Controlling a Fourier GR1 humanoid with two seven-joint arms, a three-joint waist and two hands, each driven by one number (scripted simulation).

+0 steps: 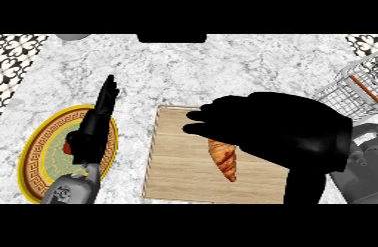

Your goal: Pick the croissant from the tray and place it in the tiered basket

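Observation:
A golden-brown croissant (224,160) lies on the wooden tray (177,166) in the middle of the counter, its upper end hidden under my right hand. That right hand (284,128) hovers over the croissant, fingers pointing left and slightly bent, with nothing held. The wire tiered basket (354,91) stands at the right edge, only partly in view. On the left, my left hand (100,116) rests open, fingers straight and pointing away, above a plate.
A round plate (40,163) with a yellow patterned rim sits at the left under the left forearm; a small red thing (68,148) lies on it. A grey object (72,36) and a dark block (171,38) sit at the counter's far edge.

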